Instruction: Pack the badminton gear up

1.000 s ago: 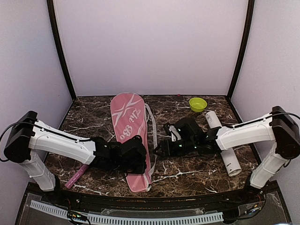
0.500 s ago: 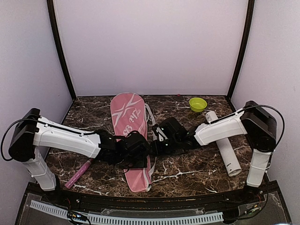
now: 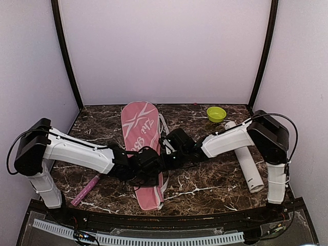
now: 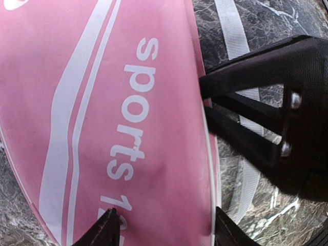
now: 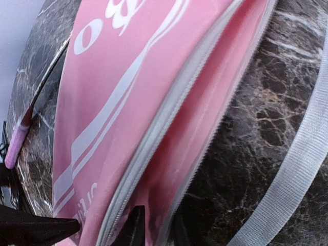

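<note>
Both arms swung inward, meeting over long pink fabric racket cover [image 3: 138, 128] on dark marbled desk [image 3: 205, 187]; left jaws wide apart above it, empty; right jaws half-closed astride its zip edge, grip unclear
</note>
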You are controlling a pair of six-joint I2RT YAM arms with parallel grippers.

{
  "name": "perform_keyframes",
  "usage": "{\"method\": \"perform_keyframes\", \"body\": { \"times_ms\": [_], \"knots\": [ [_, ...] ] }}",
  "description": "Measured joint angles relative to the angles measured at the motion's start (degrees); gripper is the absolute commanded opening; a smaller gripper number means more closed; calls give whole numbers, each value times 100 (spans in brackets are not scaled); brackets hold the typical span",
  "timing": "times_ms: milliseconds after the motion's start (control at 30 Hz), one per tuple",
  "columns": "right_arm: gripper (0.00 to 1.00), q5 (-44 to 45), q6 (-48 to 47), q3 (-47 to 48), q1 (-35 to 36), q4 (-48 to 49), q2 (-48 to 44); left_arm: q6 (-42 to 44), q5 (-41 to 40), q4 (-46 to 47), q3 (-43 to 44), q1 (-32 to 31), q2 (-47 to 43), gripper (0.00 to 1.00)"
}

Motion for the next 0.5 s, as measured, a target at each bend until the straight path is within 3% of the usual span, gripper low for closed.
{"method": "perform_keyframes", "body": {
  "times_ms": [67, 267, 500],
  "knots": [
    [0, -31, 33, 0, -2, -4, 28, -4, 15, 2, -66, 11, 2, 60],
    [0, -50, 35, -79, 0, 20, -39, -22, -9, -92, -92, 17, 31, 58],
    [0, 59, 31, -511, 0, 57, -643, -46, -26, -350, 26, 0, 140, 49]
  ]
}}
